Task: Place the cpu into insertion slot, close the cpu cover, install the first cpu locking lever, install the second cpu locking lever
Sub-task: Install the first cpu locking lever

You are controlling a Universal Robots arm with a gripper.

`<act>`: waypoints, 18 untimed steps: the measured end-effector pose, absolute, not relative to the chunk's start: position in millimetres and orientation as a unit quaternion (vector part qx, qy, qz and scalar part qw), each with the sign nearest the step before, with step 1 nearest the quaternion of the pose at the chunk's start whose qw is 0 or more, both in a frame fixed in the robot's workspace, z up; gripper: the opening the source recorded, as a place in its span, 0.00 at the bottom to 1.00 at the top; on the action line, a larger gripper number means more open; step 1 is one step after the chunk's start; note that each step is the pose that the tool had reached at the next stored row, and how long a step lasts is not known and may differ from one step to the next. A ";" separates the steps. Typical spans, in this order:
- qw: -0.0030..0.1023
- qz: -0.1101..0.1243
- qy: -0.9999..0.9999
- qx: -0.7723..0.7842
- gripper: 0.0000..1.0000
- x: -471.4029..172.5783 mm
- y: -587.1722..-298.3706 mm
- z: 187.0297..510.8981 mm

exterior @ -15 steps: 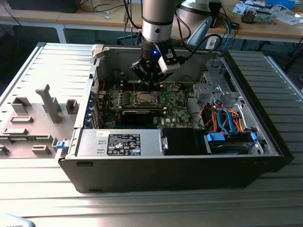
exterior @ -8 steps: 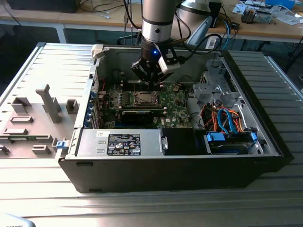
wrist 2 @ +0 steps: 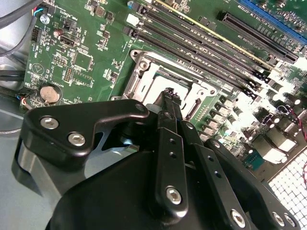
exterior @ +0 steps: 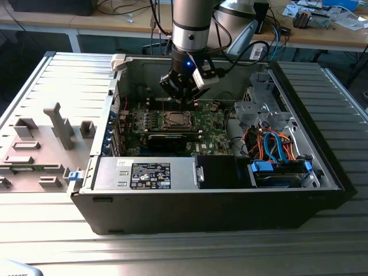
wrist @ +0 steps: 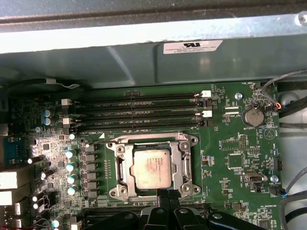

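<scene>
Silvery cpu point(wrist: 152, 168) seated in insertion slot point(wrist: 116, 168) in first wrist view, closed empty claw point(wrist: 164, 193) beside.

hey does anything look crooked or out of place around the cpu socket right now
Nothing stands out. In the first wrist view the cpu lies flat and square inside the insertion slot, its edges parallel to the metal rim. The gripper is at the socket's edge. The memory slots look undisturbed.
</scene>
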State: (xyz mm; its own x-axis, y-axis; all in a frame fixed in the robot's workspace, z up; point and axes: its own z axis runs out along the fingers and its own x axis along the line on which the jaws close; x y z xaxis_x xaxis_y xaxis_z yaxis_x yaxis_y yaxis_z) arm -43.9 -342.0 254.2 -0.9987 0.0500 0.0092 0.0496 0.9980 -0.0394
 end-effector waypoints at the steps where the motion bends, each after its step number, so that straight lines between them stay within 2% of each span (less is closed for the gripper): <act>1: 0.005 0.020 -0.999 -0.024 0.11 -43.9 -342.0 254.2; 18: 0.005 0.020 -1.000 -0.016 0.11 -43.9 -342.0 254.2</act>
State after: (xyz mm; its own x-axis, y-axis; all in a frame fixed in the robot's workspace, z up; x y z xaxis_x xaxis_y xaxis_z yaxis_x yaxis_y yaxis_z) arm -43.9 -342.0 254.2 -0.9995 0.0317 0.0092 0.0313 0.9987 -0.0394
